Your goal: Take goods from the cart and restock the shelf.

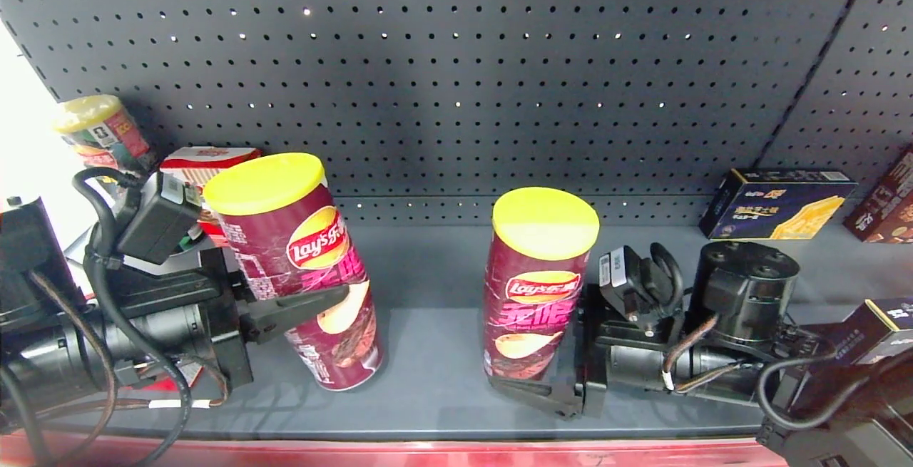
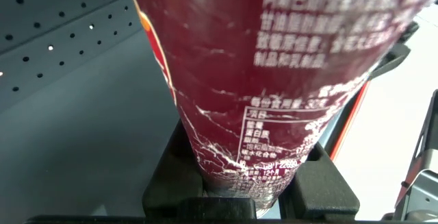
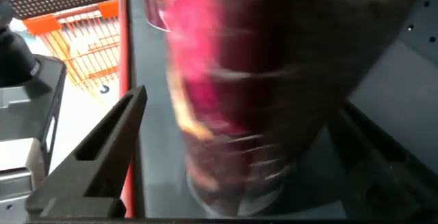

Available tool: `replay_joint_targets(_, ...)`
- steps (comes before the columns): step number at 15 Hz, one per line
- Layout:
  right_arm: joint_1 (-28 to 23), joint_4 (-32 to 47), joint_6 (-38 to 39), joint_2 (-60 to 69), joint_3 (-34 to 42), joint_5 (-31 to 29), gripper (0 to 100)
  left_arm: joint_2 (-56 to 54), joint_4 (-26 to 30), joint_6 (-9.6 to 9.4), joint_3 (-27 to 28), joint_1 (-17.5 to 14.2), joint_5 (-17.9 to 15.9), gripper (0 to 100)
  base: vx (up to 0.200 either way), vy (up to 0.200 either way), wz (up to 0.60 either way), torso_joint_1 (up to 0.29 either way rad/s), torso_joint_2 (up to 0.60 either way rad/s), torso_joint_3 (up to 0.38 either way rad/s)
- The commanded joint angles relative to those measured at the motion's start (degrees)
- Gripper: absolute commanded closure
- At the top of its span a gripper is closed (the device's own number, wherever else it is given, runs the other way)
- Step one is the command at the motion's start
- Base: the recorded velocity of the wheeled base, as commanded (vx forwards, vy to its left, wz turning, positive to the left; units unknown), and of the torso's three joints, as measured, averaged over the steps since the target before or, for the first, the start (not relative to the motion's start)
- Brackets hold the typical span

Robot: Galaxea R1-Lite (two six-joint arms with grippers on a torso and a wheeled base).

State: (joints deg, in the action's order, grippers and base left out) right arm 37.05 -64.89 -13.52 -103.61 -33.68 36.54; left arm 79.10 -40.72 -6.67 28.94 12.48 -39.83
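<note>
Two tall crisp canisters with yellow lids on the grey shelf, in front of its pegboard back panel. The left canister leans with its lid toward the left and only the lower edge of its base at the shelf. The left gripper pinches it across the mid-body, and the left wrist view shows the tube wedged between the dark fingers. The right canister stands upright on the shelf, well apart from its neighbour. The right gripper straddles it low down with its jaws spread, and in the right wrist view a gap separates one finger from the tube wall. Treat each canister as probably light and stiff along its length, with thin walls that would dent under a hard squeeze and brittle contents inside. The glossy wrap looks slippery, and the tall, narrow shape should tip readily. Take hold across the diameter at or just below mid-height, never by the lid. Before you release the left canister, bring it upright so the base sits flat. A dark blue box lies toward the shelf's right end, near the back.
</note>
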Motion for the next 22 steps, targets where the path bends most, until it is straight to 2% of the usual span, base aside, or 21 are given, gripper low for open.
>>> replay_joint_targets(1,0.0,0.0,0.0,3.8,2.2,0.0,0,-0.1,-0.1,-0.01,-1.0,0.0,-0.1,100,0.000,0.000,0.00,0.000,0.00,0.000)
replay_joint_targets(4,-0.7,0.1,0.1,8.6,5.5,0.0,0,-0.7,-0.2,-0.10,-1.7,0.0,-0.1,100,0.000,0.000,0.00,0.000,0.00,0.000)
replay_joint_targets(12,-10.5,1.6,0.2,27.6,13.4,-1.6,0,-0.7,-0.2,-0.19,-1.0,0.1,-0.3,100,0.000,0.000,0.00,0.000,0.00,0.000)
replay_joint_targets(13,-12.3,2.9,0.2,30.8,13.9,-3.6,0,-0.7,-0.2,-0.19,-0.8,0.1,-0.3,100,0.000,0.000,0.00,0.000,0.00,0.000)
replay_joint_targets(15,-15.9,9.4,0.2,40.9,15.0,-13.3,0,-0.5,-0.2,-0.10,-0.6,0.0,-0.7,100,0.000,0.000,0.00,0.000,0.00,0.000)
replay_joint_targets(17,-21.2,13.2,0.2,48.8,17.6,-18.0,0,-0.2,-0.2,-0.01,0.0,-0.1,-0.8,100,0.000,0.000,0.00,0.000,0.00,0.000)
replay_joint_targets(19,-26.7,17.6,0.2,59.0,23.5,-21.2,0,0.3,-0.2,-0.01,-0.1,0.0,-0.9,100,0.000,0.000,0.00,0.000,0.00,0.000)
replay_joint_targets(21,-29.0,28.7,0.4,72.8,27.8,-28.8,0,0.7,-0.3,-0.01,0.3,-0.4,-1.0,100,0.000,0.000,0.00,0.000,0.00,0.000)
replay_joint_targets(22,-29.0,31.5,0.5,75.4,28.1,-29.9,0,0.7,-0.3,-0.01,0.5,-0.4,-1.0,100,0.000,0.000,0.00,0.000,0.00,0.000)
